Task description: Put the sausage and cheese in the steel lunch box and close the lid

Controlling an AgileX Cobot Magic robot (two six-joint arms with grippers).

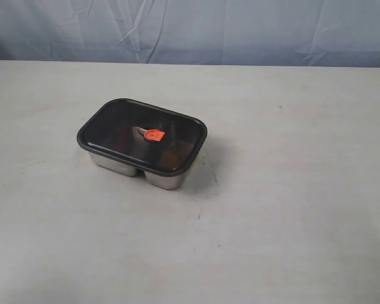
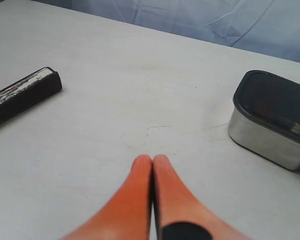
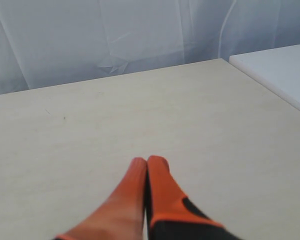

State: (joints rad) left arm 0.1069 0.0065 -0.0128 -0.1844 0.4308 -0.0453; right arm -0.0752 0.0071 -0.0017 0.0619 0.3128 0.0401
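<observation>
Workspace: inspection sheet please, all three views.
Surface: pale table, a few small dark specks, otherwise bare.
Job's things: steel lunch box left of centre; dark lid sits on it, orange valve up. Contents cannot be made out through the lid.
Clutter: dark bar lying on the table in the left wrist view; cannot tell what it is.
Hands: left hand shut, empty, over bare table, apart from the box; right hand shut, empty, over bare table.
Cables: nothing seen.
Surroundings: pale blue cloth backdrop; white surface beside the table.
</observation>
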